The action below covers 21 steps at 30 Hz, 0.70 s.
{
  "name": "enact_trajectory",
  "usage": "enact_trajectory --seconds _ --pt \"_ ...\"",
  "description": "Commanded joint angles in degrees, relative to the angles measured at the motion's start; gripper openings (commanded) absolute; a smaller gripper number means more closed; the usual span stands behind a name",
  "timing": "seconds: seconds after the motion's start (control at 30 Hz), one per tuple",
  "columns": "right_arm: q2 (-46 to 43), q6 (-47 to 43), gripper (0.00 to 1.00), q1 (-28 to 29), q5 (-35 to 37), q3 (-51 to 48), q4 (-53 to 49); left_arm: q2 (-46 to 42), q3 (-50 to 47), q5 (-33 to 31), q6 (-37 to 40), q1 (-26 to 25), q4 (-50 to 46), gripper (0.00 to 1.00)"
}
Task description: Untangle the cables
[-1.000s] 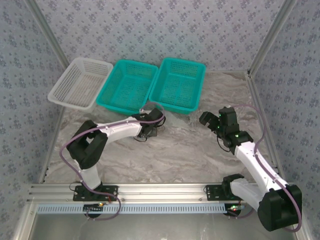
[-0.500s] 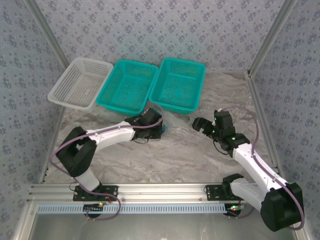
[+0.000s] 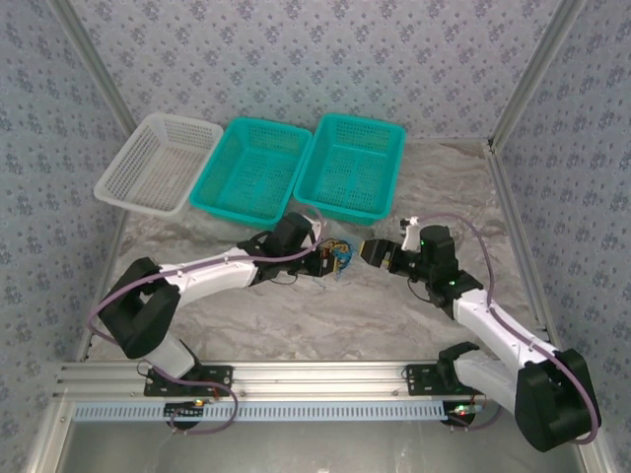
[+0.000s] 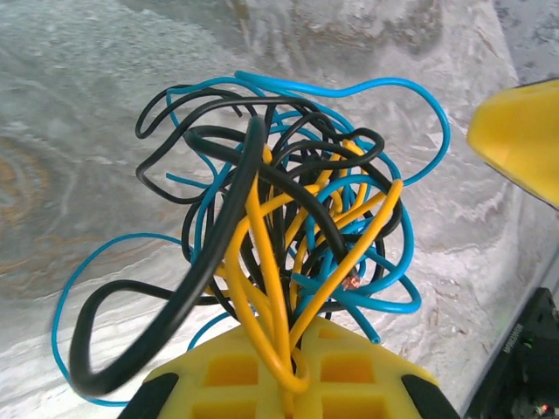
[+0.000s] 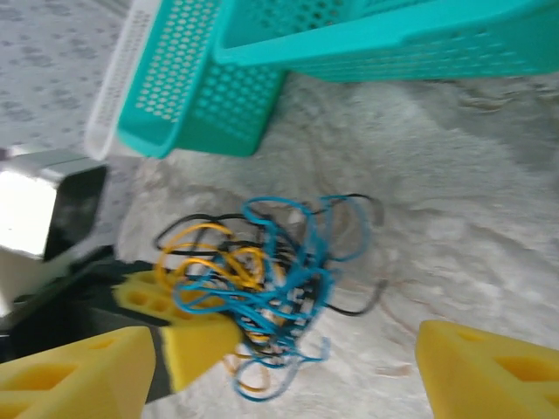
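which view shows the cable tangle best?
Left wrist: the cables sit close and sharp, black, orange and blue strands separable. Right wrist shows them smaller and blurred; top external, just a tiny clump.

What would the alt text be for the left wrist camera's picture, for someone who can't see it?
A tangled knot of thin black, orange-yellow and blue cables is clamped in the yellow-fingered left pincer at the bottom edge, against a marbled grey-white table. Another yellow finger juts in at upper right.
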Motion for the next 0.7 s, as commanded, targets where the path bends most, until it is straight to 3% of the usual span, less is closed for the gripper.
enact_trajectory --seconds 0.0,0.23,0.67 --pt "1.14 -3.75 0.74 0.74 -5.29 0.92 2.35 0.82 -0.6 5.1 1.98 -0.44 5.13 0.0" --pt "4.62 -12.21 0.53 0.79 -1.75 4.72 -3.61 1.47 -0.76 6.23 2.34 -0.44 5.86 0.0" --pt "9.98 -13.43 0.34 0.76 -3.6 8.43 -1.12 1.63 -0.96 5.54 2.03 -0.45 5.79 0.0"
